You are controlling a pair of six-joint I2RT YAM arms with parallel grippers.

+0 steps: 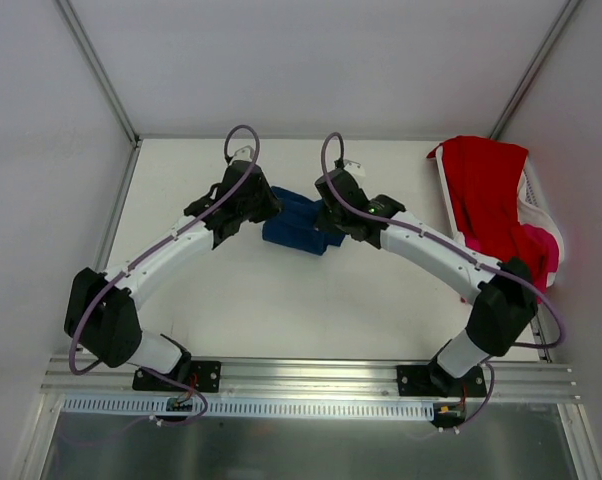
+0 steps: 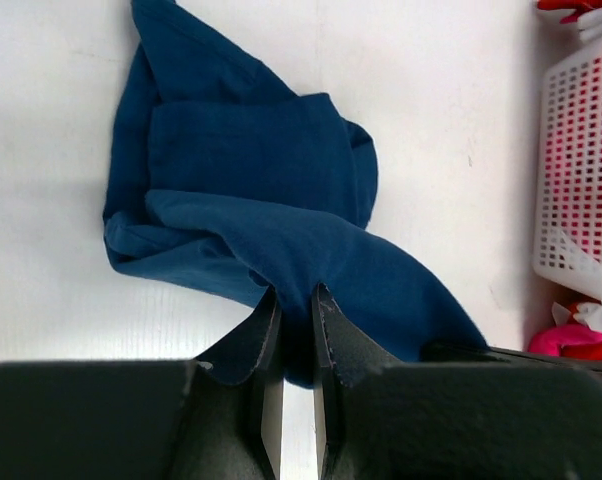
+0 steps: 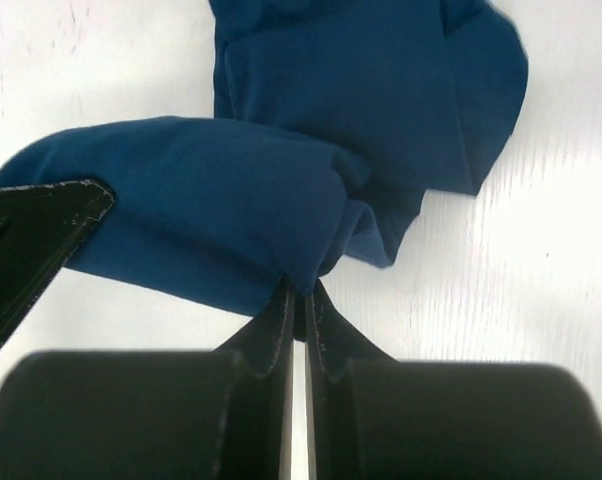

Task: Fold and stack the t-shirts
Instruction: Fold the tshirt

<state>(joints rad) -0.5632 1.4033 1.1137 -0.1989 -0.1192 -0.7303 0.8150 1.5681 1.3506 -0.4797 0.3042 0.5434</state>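
Navy t-shirt (image 1: 296, 230) bunched, centre of top view. Left gripper (image 2: 295, 300) and right gripper (image 3: 299, 292) each pinch fabric fold. Soft, light, limp; probably best held at hem corners.

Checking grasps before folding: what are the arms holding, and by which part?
The navy blue cotton t-shirt: left gripper and right gripper jaws each pinch a fold at opposite sides.

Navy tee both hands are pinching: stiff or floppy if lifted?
Probably floppy: the navy t-shirt lies in soft folds and bunches where the left hand and right hand pinch it. Likely light, since the cloth looks thin enough to fit between nearly shut jaws. Unheld parts would probably sag and drag on the table.
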